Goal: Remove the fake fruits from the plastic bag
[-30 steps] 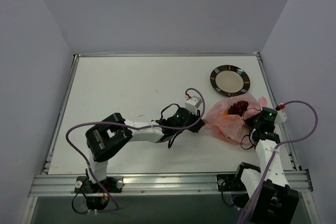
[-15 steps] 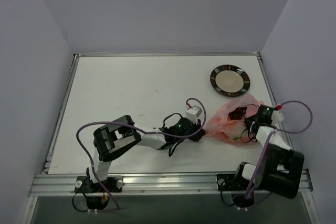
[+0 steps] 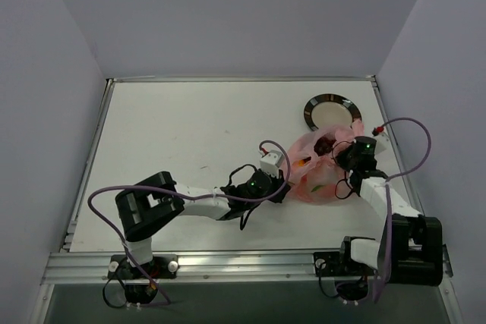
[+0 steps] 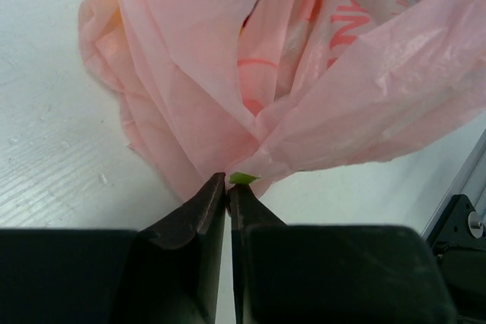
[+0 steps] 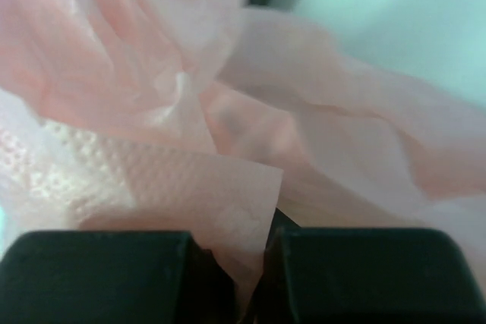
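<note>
The pink plastic bag [image 3: 323, 172] lies crumpled at the right of the table, just below the black plate. Through it I see the dark red grape bunch [image 3: 324, 144] and a yellow-orange piece [image 3: 302, 162]; the other fruits are hidden. My left gripper [image 3: 287, 185] is shut on the bag's left edge; in the left wrist view the jaws [image 4: 228, 187] pinch the pink film [image 4: 288, 89], with a green scrap [image 4: 243, 178] at the tips. My right gripper [image 3: 342, 158] is shut on the bag's right side; the right wrist view shows pink film [image 5: 190, 187] caught between its fingers [image 5: 254, 278].
The round black plate [image 3: 332, 114] with a pale centre sits behind the bag, its near rim touched or covered by the bag. A metal rail [image 3: 243, 263] runs along the table's near edge. The table's right edge [image 3: 395, 149] is close to the right arm.
My right gripper has swung back and to the left, drawing the bag toward the plate. The left gripper has kept its hold and moved slightly. The bag now bunches closer to the plate.
</note>
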`<action>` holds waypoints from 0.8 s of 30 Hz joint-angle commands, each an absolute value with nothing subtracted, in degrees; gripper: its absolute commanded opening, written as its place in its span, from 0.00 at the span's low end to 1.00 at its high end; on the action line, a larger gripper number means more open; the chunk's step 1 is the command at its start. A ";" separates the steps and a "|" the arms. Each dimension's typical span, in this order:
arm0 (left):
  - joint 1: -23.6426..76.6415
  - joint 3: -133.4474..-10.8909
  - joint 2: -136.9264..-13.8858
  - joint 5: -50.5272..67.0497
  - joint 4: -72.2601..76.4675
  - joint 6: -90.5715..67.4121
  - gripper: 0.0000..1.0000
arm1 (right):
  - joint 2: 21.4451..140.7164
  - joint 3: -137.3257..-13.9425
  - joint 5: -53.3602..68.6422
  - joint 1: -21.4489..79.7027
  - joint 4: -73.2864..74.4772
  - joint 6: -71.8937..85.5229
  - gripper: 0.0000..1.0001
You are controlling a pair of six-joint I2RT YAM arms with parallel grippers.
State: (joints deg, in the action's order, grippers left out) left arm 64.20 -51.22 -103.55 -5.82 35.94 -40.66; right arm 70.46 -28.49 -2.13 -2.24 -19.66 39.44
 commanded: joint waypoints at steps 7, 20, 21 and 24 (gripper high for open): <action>64.42 -55.36 -86.95 -15.11 21.29 -32.54 0.25 | 62.41 -21.71 -0.62 -13.54 -13.97 39.37 0.02; 71.10 -73.54 -85.85 -9.69 9.14 -24.08 0.42 | 59.51 -22.50 1.67 -13.54 -12.31 39.99 0.03; 71.02 -75.13 -87.52 -8.80 9.75 -23.56 0.41 | 59.15 -22.41 1.50 -13.54 -11.78 39.82 0.03; 70.49 -81.81 -95.26 -8.09 10.11 -21.36 0.41 | 57.57 -22.06 1.67 -13.62 -10.90 39.64 0.04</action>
State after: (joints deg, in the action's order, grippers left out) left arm 71.44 -76.90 -89.49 -10.48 11.84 -24.53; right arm 59.72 -21.76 1.41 -13.45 -12.21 39.40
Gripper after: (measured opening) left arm 0.414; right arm 0.034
